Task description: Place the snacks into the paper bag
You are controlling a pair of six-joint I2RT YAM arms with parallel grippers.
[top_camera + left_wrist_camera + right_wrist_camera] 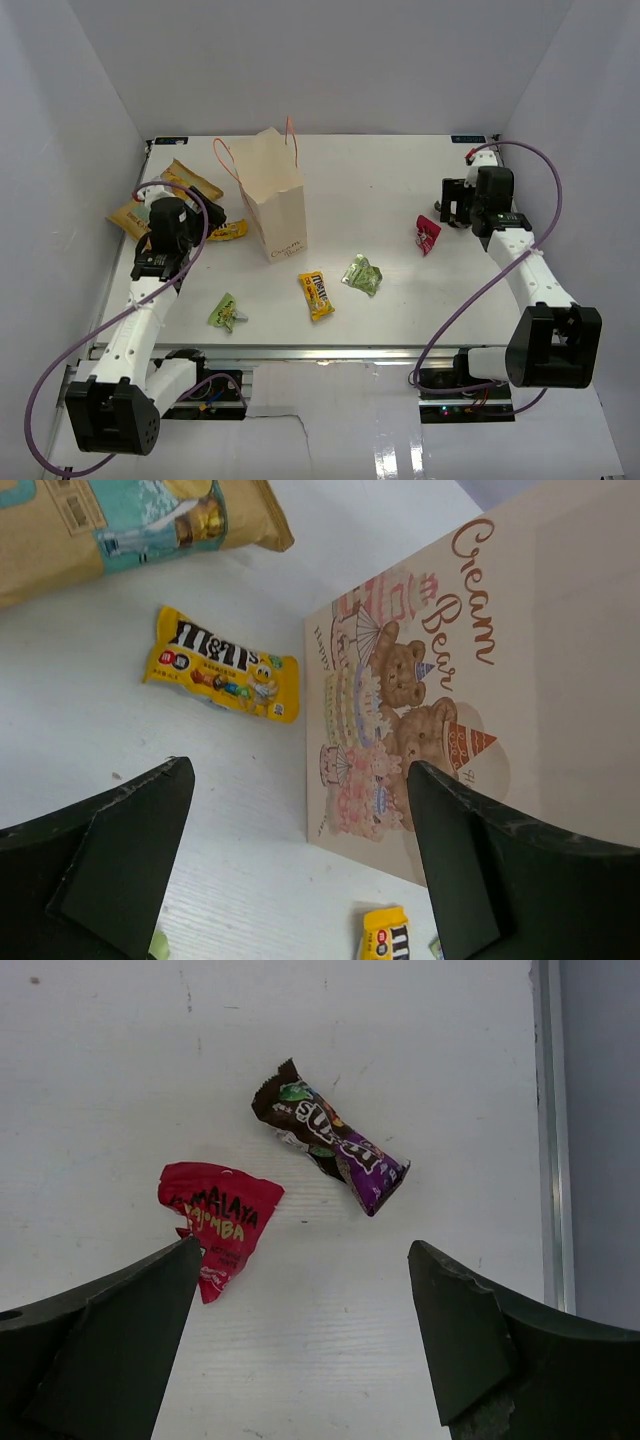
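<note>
Black fingers [120, 860] of left gripper [298, 770] closest to the lens, spread wide, nothing between them. Same on the other side: right gripper [305, 1250] open and empty, hanging above the table [100, 1060].

Ahead of the left gripper, toward the left-hand finger: yellow candy pack [222, 675], flat on the table, just beside the paper bag [430, 710]. Bag wall straight ahead of the right-hand finger, upright, printed with bears. Farther out beyond the candy pack: orange-yellow chip bag [100, 530]. Low in the gap, close to the right-hand finger: second yellow pack [385, 930], seen only at a corner.

Ahead of the right gripper: red packet [220, 1220] just off the left-hand fingertip; brown-purple packet [330, 1150] farther out, roughly centred on the gap, near the red one but apart. One green wrapper [362, 274] and another green wrapper [225, 313], well apart from both grippers.

Handling, by judgement only:
- **Small packets:** likely light, thin, crinkly and slick. Probably best pinched across the narrow middle with fingertips down at the table, or by a crimped end.
- **Candy pack:** lumpy and somewhat heavier. Grip across the short width.
- **Chip bag:** puffy, with brittle contents. Better taken at a sealed seam than squeezed at the belly.
- **Paper bag:** light, tall and easily tipped. Worth releasing packets above the open top without nudging a wall.
</note>
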